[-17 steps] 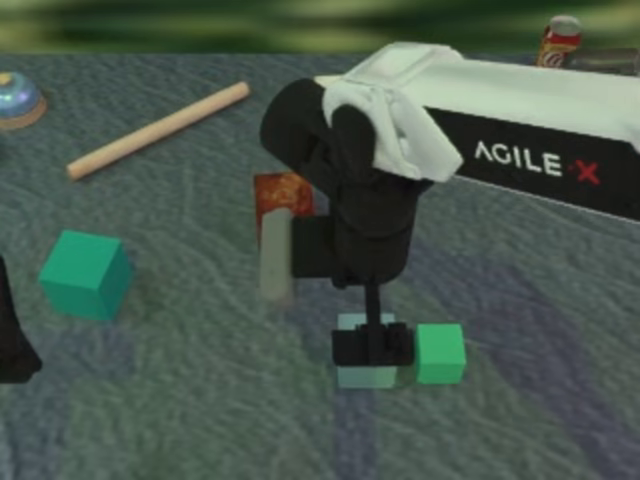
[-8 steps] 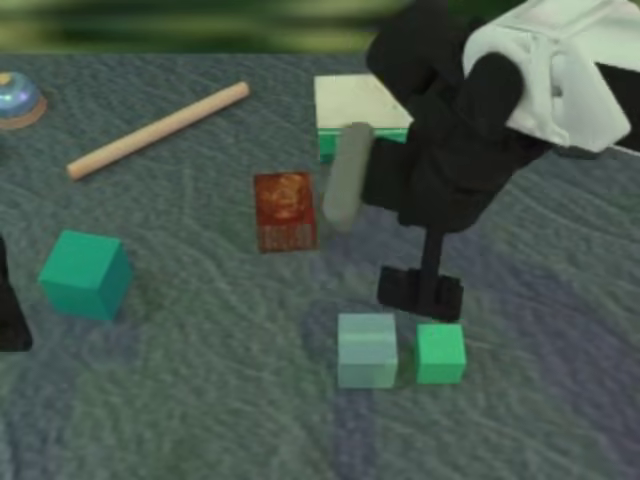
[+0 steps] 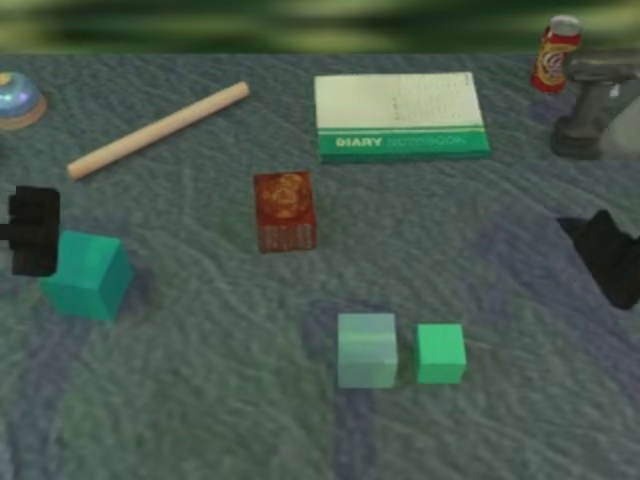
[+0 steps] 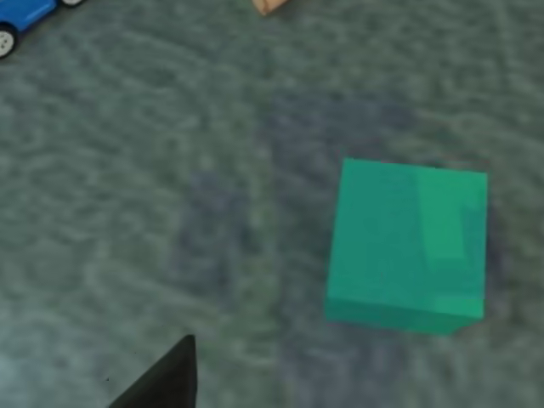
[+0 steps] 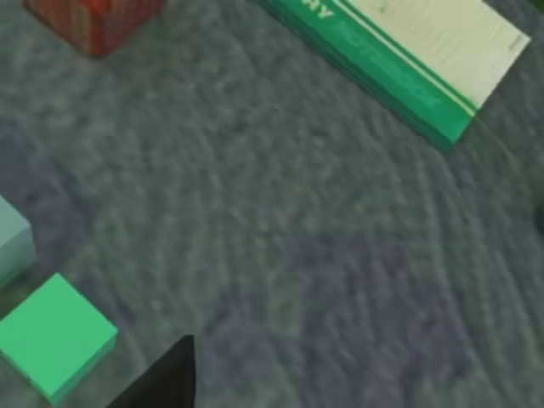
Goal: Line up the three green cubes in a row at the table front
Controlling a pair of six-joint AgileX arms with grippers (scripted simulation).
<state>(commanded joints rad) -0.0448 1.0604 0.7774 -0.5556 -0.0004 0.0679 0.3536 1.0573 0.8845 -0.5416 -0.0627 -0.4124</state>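
Sitting side by side near the front middle of the bench (image 3: 200,400), the pale mint cube (image 3: 367,349) and the small bright green cube (image 3: 441,352) are close with a thin gap between them; the large teal cube (image 3: 86,274) is well apart, at the left side. One second ago the right claw (image 3: 612,258) was down over the mint cube; now it has pulled back to the right edge, and whether it is spread I cannot tell. The left claw (image 3: 34,230) has come in just beside the teal cube; its state I also cannot tell. The red-brown block (image 3: 284,210) and the diary (image 3: 400,115) have not moved.
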